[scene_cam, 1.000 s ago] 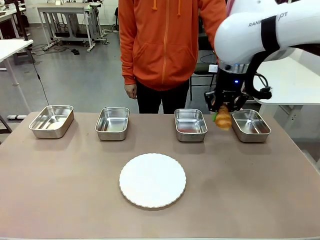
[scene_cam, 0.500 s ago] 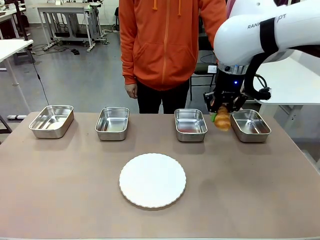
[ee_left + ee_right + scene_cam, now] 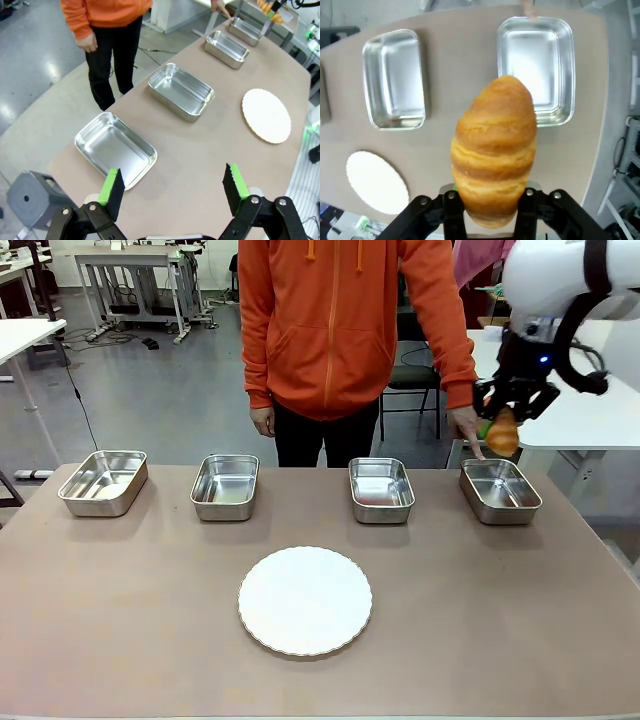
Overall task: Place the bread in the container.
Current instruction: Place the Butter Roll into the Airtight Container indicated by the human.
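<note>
**Croissant held in the air above the rightmost pan**

Brown table, items from left to right:

- First steel pan, far left in the back row, nothing in it. The left gripper hung above this end of the table, jaws spread wide and holding nothing.
- Second steel pan, nothing in it.
- Round white plate, nearer the robot's side, in front of the gap between the second and third pans, bare.
- Third steel pan, nothing in it.
- Person in an orange hoodie, standing at the far side of the table, one hand lowered with a finger pointing at the back rim of the last pan.
- Container, rightmost pan in the row, nothing in it.
- Bread, a golden croissant, clamped at one end between the closed jaws of the right gripper, hanging clear of the table just above the container's back edge and close beside the person's hand.
</note>
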Robot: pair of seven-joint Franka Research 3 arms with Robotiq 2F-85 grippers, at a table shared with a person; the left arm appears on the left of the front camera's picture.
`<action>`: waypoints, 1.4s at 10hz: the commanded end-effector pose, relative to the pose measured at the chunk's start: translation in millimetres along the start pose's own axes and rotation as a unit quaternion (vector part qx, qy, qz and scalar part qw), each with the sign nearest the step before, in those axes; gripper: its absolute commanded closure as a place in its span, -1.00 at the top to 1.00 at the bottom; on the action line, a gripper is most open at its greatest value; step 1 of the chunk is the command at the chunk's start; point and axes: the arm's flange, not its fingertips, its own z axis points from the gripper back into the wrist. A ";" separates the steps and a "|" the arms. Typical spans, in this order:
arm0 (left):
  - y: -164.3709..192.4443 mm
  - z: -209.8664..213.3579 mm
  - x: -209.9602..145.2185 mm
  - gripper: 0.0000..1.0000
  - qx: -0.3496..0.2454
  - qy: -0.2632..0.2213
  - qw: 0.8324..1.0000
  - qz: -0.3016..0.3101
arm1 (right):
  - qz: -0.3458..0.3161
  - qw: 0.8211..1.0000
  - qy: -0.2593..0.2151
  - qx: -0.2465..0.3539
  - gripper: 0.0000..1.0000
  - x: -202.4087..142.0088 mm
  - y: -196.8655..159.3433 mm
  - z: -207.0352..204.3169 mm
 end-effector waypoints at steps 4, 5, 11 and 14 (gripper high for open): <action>-1.5 0.9 0.9 1.00 -0.004 -0.003 1.000 -0.004 | 0.095 0.995 0.010 0.018 -0.19 43.1 -49.3 -63.3; -1.5 0.9 0.9 1.00 -0.004 -0.003 1.000 -0.004 | 0.104 0.994 0.008 0.017 -0.19 45.0 -59.2 -79.8; -1.5 0.9 0.9 1.00 -0.004 -0.003 1.000 -0.004 | 0.101 0.994 0.036 0.014 -0.19 49.0 -72.0 -119.4; -1.5 0.9 0.9 1.00 -0.004 -0.003 1.000 -0.004 | 0.110 0.993 0.039 0.020 -0.19 72.7 -70.1 -154.4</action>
